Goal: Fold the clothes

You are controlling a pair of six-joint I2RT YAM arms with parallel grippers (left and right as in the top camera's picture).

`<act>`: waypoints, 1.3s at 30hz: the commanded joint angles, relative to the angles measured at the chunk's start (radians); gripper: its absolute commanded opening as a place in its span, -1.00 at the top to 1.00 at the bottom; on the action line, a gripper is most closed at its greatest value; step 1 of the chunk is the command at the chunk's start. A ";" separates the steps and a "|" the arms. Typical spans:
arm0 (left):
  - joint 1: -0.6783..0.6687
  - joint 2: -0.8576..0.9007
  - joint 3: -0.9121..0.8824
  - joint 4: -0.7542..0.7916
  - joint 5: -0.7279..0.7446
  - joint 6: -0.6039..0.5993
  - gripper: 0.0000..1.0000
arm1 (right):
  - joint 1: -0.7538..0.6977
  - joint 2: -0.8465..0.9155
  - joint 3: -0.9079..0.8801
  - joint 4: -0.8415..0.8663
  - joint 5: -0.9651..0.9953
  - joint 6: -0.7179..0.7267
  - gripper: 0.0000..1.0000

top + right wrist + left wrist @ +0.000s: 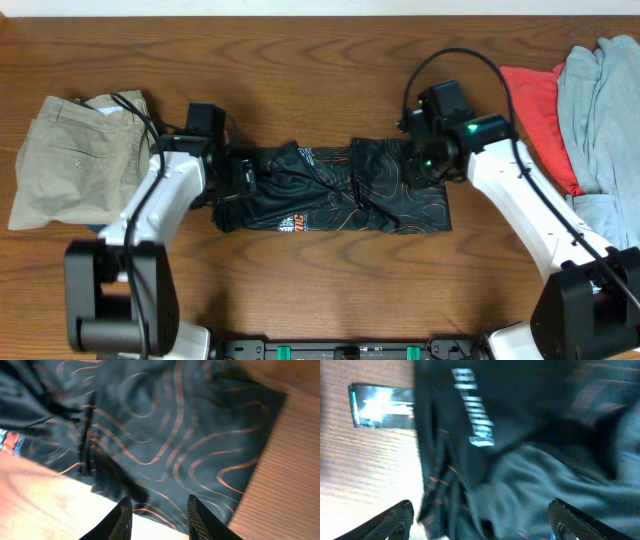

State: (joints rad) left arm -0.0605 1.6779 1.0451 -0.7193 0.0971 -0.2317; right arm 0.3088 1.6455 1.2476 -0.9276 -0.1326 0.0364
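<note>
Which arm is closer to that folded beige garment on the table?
Left. The left gripper is at the end of the jersey next to the beige garment. The right gripper is over the jersey's opposite end, much farther away.

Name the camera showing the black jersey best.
Overhead: the black jersey shows nearly whole, a crumpled strip. Left wrist gives blurred dark cloth with a white logo; right wrist, one corner with orange lines.

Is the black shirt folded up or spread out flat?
Partly folded. The shirt lies as a narrow strip, flat at its right end, bunched and wrinkled at its left end.
</note>
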 commanded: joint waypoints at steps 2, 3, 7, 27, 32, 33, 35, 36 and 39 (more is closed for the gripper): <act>0.067 0.068 -0.013 0.033 -0.007 0.027 -0.75 | -0.022 -0.003 0.011 -0.008 0.024 0.039 0.30; 0.079 0.083 -0.013 0.047 0.013 0.041 -0.75 | -0.022 -0.003 0.011 -0.008 0.024 0.039 0.30; 0.100 0.140 -0.013 0.097 0.134 0.105 -0.75 | -0.022 -0.003 0.011 -0.006 0.024 0.039 0.29; 0.105 0.181 0.092 -0.010 0.072 0.096 0.60 | -0.023 -0.003 0.011 -0.008 0.187 0.104 0.17; 0.142 0.148 0.270 -0.206 -0.094 0.073 0.60 | -0.051 -0.003 0.011 -0.006 0.208 0.109 0.14; 0.150 0.143 0.300 -0.231 -0.093 0.073 0.60 | -0.058 -0.003 0.011 -0.007 0.208 0.110 0.14; 0.156 0.137 0.361 -0.279 -0.076 0.061 0.61 | -0.076 -0.003 0.011 -0.007 0.208 0.109 0.14; 0.153 0.134 0.377 -0.292 -0.065 0.062 0.61 | -0.081 -0.003 0.011 -0.008 0.208 0.109 0.13; 0.127 0.126 0.404 -0.319 -0.045 0.063 0.61 | -0.103 -0.003 0.011 -0.008 0.207 0.109 0.13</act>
State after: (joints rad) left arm 0.0895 1.8275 1.4227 -1.0187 0.0631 -0.1577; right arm 0.2283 1.6455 1.2476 -0.9325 0.0559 0.1268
